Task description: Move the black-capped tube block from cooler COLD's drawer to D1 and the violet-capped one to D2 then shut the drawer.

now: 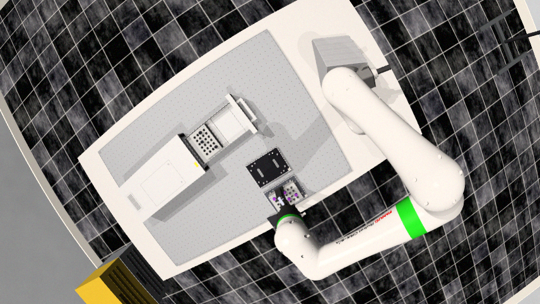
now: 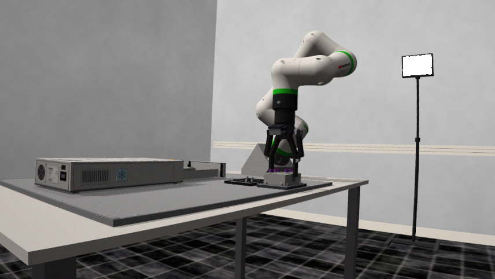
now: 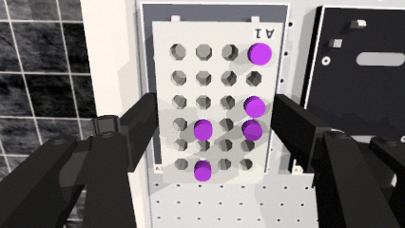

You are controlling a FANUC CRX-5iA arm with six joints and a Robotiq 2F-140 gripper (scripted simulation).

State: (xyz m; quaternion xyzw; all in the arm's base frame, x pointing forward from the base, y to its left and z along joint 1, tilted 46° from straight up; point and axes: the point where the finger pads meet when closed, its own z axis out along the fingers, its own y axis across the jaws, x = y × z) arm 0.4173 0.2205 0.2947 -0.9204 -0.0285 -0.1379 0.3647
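The cooling block with violet caps (image 1: 291, 188) (image 2: 281, 179) (image 3: 214, 85) lies flat on deck slot D2 (image 1: 304, 192) (image 2: 313, 183) (image 3: 146, 28), with several violet-capped tubes standing in its bores. My gripper (image 1: 281, 200) (image 2: 284, 173) (image 3: 214, 109) is open, with one finger on each long side of this block, just clear of it. Slot D1 (image 1: 267, 166) (image 2: 242, 181) (image 3: 361, 81) is a bare black plate beside it. The other block (image 1: 204, 142) sits in the drawer (image 1: 231, 124) (image 2: 204, 169), which is pulled out of the cooler COLD (image 1: 162, 181) (image 2: 114, 173). Its lamp (image 1: 195, 164) glows yellow.
The arm's grey base (image 1: 338, 52) stands at the table's far corner. A yellow and black box (image 1: 101, 287) sits on the floor off the table's near corner. A lamp stand (image 2: 417, 138) stands to the right, away from the table. D2 lies close to the table edge.
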